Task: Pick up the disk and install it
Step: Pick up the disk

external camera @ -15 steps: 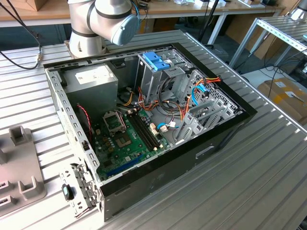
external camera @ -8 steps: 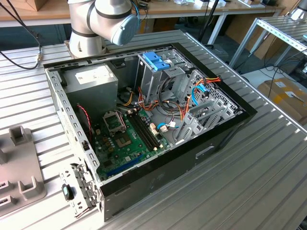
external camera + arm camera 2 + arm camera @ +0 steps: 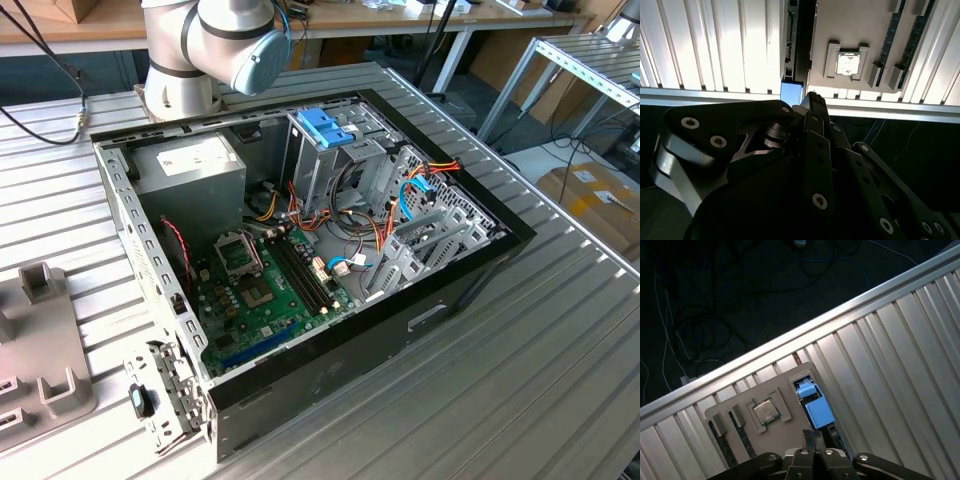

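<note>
Well, gripper (image 3: 812,436): I read its fingers as drawn together, almost touching, with nothing between them.
Disk (image 3: 816,409): in the first wrist view its light blue carrier end stands in a slot at the corner of the grey tray (image 3: 786,437), just ahead of my fingertips. I cannot tell whether they touch it.
Direction: the disk lies just past the tips and slightly to one side, not between them.
Long axis: in the second wrist view the disk seems to stand on edge, with its length running away from the gripper along the tray's side.
Tray contents: a processor (image 3: 766,411) in a square recess, dark memory sticks (image 3: 742,434) in slots beside it, and the disk in the edge slot.
Tray position: on the slatted table (image 3: 890,350), near its edge.
Computer case (image 3: 330,372): open in the exterior view, holding the motherboard (image 3: 260,290) and a drive cage (image 3: 318,175) topped by a blue bracket (image 3: 325,128). With the disk in the tray, I judge the install not yet done.
</note>
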Controlling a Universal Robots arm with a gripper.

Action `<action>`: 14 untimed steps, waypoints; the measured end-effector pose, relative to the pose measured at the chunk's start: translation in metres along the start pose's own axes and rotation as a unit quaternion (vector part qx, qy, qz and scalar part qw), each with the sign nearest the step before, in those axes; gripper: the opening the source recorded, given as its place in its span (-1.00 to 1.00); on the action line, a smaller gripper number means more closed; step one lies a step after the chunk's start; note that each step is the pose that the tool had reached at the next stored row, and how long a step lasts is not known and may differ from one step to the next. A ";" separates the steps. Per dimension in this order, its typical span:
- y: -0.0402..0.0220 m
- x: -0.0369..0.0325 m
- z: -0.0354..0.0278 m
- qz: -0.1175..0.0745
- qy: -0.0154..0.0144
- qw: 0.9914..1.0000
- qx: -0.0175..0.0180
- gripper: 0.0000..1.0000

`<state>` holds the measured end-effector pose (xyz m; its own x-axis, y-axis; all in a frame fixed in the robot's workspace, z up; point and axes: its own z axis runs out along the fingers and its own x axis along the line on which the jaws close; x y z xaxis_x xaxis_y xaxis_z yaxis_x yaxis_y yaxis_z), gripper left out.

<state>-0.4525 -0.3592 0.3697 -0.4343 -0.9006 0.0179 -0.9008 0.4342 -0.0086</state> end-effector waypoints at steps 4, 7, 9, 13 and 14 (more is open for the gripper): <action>0.0000 0.0000 0.0001 -0.021 0.000 1.000 0.000 -0.79; 0.0000 0.0000 0.0001 -0.021 0.000 1.000 0.000 -0.79; 0.0001 -0.0001 0.0001 -0.021 0.000 1.000 0.000 -0.79; -0.0001 -0.0004 0.0008 -0.052 0.000 0.999 0.001 -0.79; -0.0001 -0.0004 0.0010 -0.061 0.000 0.998 0.001 -0.79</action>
<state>-0.4523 -0.3589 0.3687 -0.3222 -0.9465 0.0180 -0.9467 0.3221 -0.0086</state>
